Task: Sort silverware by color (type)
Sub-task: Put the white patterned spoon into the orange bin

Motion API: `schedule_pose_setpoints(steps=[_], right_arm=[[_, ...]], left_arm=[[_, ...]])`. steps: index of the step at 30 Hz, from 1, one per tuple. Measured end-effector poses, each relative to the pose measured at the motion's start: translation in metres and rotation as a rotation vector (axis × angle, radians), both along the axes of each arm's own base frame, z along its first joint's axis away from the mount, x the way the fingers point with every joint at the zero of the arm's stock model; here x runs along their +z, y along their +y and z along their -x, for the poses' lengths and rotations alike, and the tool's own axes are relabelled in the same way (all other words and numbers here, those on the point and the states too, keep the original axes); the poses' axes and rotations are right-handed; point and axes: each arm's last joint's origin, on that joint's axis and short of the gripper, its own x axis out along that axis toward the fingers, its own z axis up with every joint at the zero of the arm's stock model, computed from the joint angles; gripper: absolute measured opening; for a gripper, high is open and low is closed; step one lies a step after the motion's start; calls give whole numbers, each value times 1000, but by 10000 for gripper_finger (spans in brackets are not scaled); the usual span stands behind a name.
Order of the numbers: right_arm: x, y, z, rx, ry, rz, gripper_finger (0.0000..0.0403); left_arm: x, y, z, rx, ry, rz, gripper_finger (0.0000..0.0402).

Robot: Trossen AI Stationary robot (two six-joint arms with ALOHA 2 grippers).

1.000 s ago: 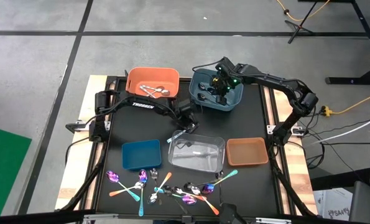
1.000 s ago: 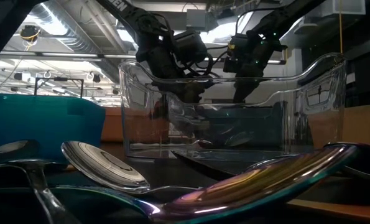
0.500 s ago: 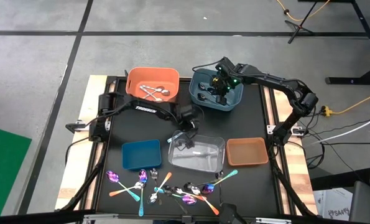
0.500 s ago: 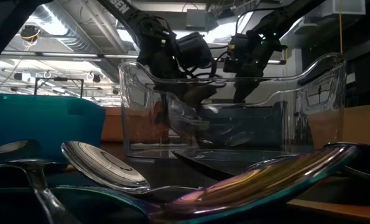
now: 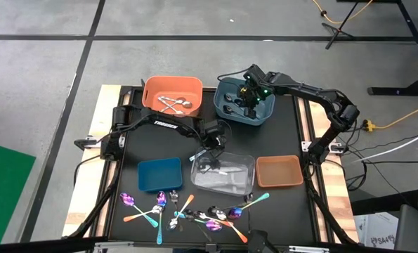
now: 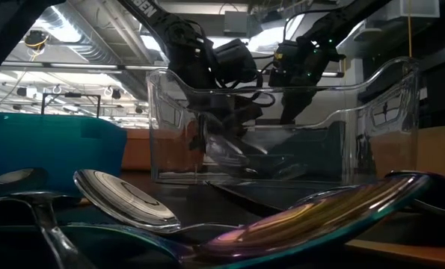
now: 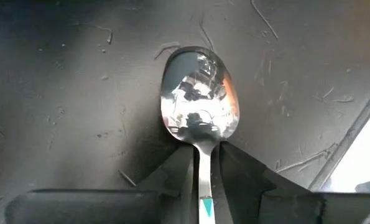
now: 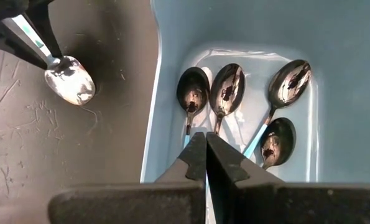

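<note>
While the right gripper (image 8: 205, 146) hangs over the grey-blue bin (image 5: 245, 102) at the far side of the desk (image 5: 293, 137), its fingers pressed flat together with nothing between them, the left gripper (image 5: 214, 145) is near the middle of the desk, just at the far edge of the clear bin (image 5: 223, 173). The left fingers (image 7: 240, 168) stand a narrow way apart and pinch the thin stem of a silver spoon with a teal handle (image 7: 199, 115). The spoon's bowl points out beyond the fingertips, over the dark desk surface. The right wrist view shows that same spoon at a distance, held above the desk beside the grey-blue bin's outer wall.

Inside the grey-blue bin lie four teal-handled spoons (image 8: 227, 90), bowls shiny and dark, two close side by side and two more beside them. The orange bin (image 5: 171, 93), at the far left, holds a few plain silver pieces (image 5: 173, 104). A small blue bin (image 5: 159, 173) and a brown bin (image 5: 278, 171) sit to either side of the clear bin.

Along the near edge of the desk the unsorted silverware (image 5: 194, 211) is scattered: iridescent purple-teal spoons, pieces with orange handles and pieces with teal handles, some overlapping.
</note>
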Motion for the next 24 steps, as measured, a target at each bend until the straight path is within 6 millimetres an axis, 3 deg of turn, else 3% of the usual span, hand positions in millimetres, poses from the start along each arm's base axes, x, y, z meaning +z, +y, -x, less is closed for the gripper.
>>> schedule_pose_setpoints(steps=[9,24], right_arm=[[0,0,0,0,0,0,1],[0,0,0,-1,1,-1,1]], left_arm=[[-1,2,0,12,-2,1,10],[10,8,4,32,-15,-20,6]])
